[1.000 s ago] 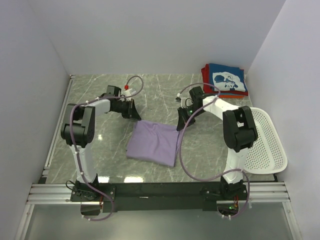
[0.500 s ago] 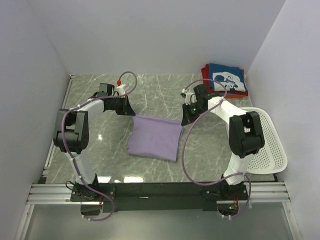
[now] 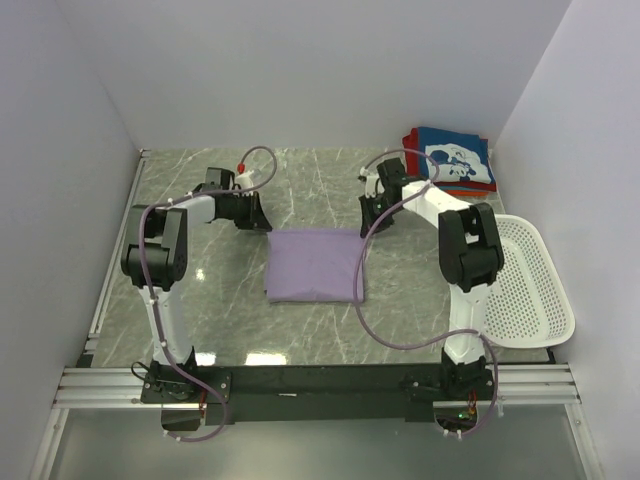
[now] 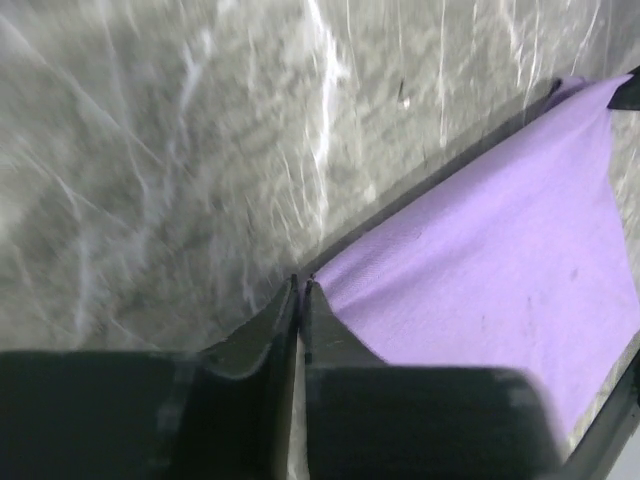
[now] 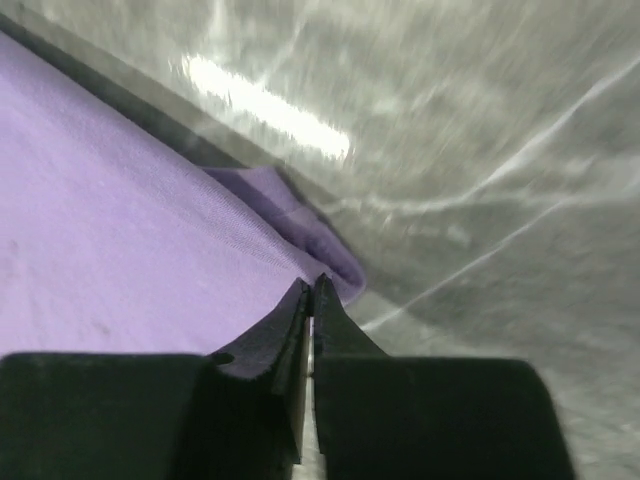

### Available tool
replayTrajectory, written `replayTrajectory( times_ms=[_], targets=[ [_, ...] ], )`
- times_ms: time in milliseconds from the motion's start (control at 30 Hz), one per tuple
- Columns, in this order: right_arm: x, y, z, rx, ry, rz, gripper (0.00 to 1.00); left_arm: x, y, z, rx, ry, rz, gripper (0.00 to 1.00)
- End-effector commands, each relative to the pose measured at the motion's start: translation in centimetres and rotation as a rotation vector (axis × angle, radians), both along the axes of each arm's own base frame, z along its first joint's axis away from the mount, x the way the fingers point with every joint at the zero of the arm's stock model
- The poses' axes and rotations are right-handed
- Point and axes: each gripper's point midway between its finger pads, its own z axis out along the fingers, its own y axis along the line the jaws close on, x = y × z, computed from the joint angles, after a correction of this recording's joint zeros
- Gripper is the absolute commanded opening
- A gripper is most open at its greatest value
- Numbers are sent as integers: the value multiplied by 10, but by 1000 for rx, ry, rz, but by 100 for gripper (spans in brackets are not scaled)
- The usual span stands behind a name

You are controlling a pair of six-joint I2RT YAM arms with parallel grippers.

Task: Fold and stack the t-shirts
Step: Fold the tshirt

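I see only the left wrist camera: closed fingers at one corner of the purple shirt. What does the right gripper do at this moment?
Observer: The right gripper is shut on the other far corner of the purple shirt.
Operator: How does the shirt lie as a whole?
Observer: From above it is a folded rectangle in the middle of the table, its far edge running from the left gripper to the right one.
Operator: Where is the stack?
Observer: At the far right corner, where a navy shirt with a white print lies on top of red cloth.
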Motion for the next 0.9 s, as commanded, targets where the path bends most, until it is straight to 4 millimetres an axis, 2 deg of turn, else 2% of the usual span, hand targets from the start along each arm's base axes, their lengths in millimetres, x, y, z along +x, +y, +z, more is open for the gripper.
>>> replayTrajectory(
  times_ms=[0,33,67,100,133,167,200,233,267,333,400,433,467,500,533,567,600,633,667,700,733,767,800,833,867],
  targets=[
    [29,-19,17,-71,-70,-47,11,36,18,25,32,-121,56,13],
    [28,-18,28,-64,-79,-46,21,36,17,33,7,-136,48,26],
    [27,-16,36,-48,-88,-44,41,37,22,50,-10,-172,59,31],
    [26,-17,45,-38,-104,-50,47,31,24,55,-29,-174,63,40],
    [27,-15,68,-14,-162,-49,52,26,21,67,-70,-187,41,44],
    [20,-12,76,15,-166,-36,58,23,23,89,-86,-236,38,48],
    [17,-7,87,48,-182,-30,60,13,22,92,-99,-231,27,52],
    [13,-3,107,88,-216,-21,62,3,14,101,-141,-231,2,57],
    [2,9,114,167,-197,13,69,-2,9,121,-170,-279,-15,61],
    [-8,23,129,269,-181,13,76,-22,-8,122,-229,-232,-30,71],
    [-26,43,135,404,-95,28,81,-35,-27,131,-301,-213,-60,77],
    [-27,52,135,452,-82,41,81,-43,-41,131,-328,-194,-86,78],
    [-32,59,131,490,-30,22,81,-48,-50,126,-355,-163,-99,79],
    [-36,66,131,527,-4,37,81,-47,-57,130,-391,-151,-96,79],
    [-33,71,120,539,11,39,81,-51,-69,128,-409,-134,-117,79],
    [-33,75,113,543,31,36,81,-50,-76,117,-421,-99,-120,79],
    [-32,77,96,540,79,21,81,-47,-83,119,-455,-87,-124,79],
    [-28,79,89,547,85,25,81,-47,-90,115,-471,-61,-131,79],
    [-21,79,82,533,78,26,81,-41,-92,98,-476,-11,-114,78],
    [-18,76,58,494,120,9,81,-36,-92,90,-489,31,-77,77],
    [-10,72,47,454,112,-9,81,-26,-87,85,-499,25,-52,76],
    [-1,70,43,438,95,-11,81,-21,-83,65,-494,65,-18,75],
    [5,63,26,410,109,-36,81,-12,-75,55,-481,75,31,75],
    [12,59,19,381,98,-51,82,-5,-63,45,-472,88,68,75],
    [26,53,14,336,62,-68,82,2,-56,25,-450,129,100,75]
  ],
)
